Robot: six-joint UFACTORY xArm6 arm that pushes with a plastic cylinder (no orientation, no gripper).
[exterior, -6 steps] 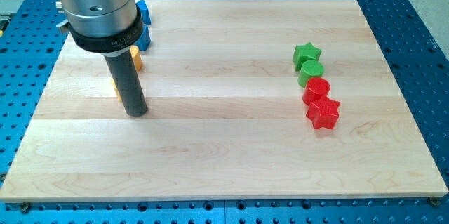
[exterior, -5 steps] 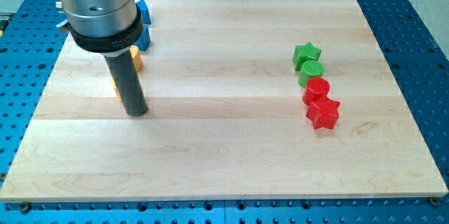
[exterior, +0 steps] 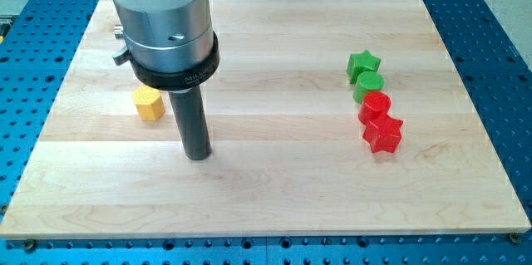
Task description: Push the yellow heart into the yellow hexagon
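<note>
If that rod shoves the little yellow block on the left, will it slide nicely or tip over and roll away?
Probably slide. The yellow block looks squat with a flat top, resting flat on the smooth wooden board, so tipping seems unlikely. Its faceted sides suggest it won't roll, though an off-centre push could turn it. My tip stands apart from it, toward the view's right and bottom.

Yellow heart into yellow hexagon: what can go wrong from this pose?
1. Only one yellow block shows, and its shape is unclear; the arm body may be hiding the other one, so heading is uncertain.
2. My tip sits to the view's right of and below that block, apart from it; a push from here would drive it toward the board's left edge.
</note>
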